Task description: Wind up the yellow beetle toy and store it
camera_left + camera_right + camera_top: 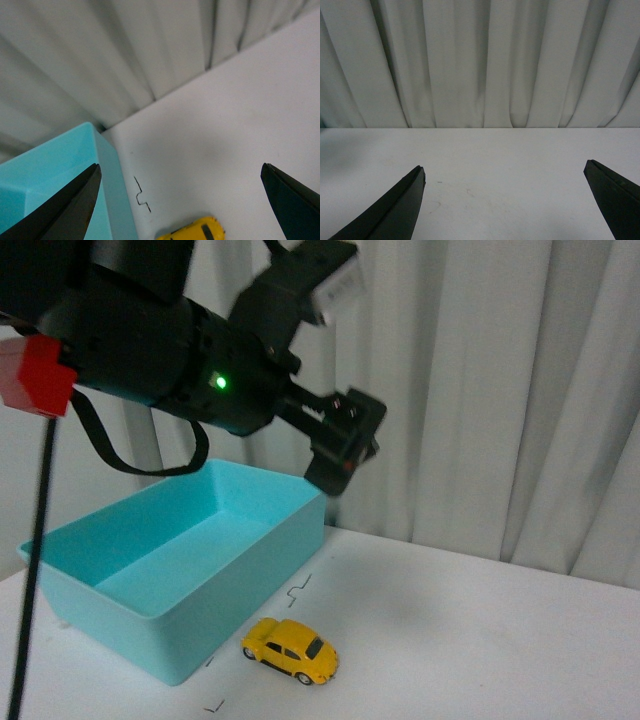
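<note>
The yellow beetle toy (290, 650) sits on its wheels on the white counter (480, 640), just beside the near long wall of a turquoise bin (230, 590), with a narrow strip of counter showing between them. The bin is an open rectangular tub, and as much of its floor as shows is plain turquoise. The car is outside it. A small black zigzag mark (298, 590) is drawn on the counter just past the toy, near the bin's corner.

The left gripper (345, 445) hangs high in the air, above the bin's far corner and well apart from the toy, which lies lower and nearer the camera. In the left wrist view its two dark fingers (70, 210) stand wide apart. One crosses the turquoise bin (112, 200), and the toy's yellow roof (192, 230) peeks in at the frame edge between them, far below and touching neither.

The right gripper (503, 167) shows only in its own wrist view. Its fingers (395, 210) are likewise spread wide over bare counter, facing a pleated pale curtain (480, 65). The toy is not in that view.
</note>
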Available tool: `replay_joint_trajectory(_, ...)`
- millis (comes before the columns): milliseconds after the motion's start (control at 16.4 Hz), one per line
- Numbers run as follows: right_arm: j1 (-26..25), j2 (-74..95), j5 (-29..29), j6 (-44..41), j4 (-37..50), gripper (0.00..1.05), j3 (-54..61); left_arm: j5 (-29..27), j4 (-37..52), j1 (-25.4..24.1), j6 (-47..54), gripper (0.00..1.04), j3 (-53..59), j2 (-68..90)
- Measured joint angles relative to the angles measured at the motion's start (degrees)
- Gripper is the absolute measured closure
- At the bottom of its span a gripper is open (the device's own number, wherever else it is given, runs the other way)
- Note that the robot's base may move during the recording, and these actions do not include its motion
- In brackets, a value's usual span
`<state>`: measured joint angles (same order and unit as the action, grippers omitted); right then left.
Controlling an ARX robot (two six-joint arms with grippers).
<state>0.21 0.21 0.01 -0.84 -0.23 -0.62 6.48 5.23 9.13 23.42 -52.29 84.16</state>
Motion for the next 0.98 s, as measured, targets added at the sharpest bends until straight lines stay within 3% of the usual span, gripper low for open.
replay_joint_trajectory(61,0.0,0.0,0.0,0.0,0.0,0.07,0.0,0.8,-7.7,0.9,16.5,0.07,-3.3,5.2)
replay_joint_trajectory(427,0.0,0.0,0.0,0.0,0.0,0.07,0.0,-2.7,-21.9,1.2,43.8,0.07,-9.9,16.9)
replay_joint_trajectory(976,0.0,0.0,0.0,0.0,0.0,0.07,0.0,-6.8,-27.9,2.1,56.7,0.07,-14.2,26.8)
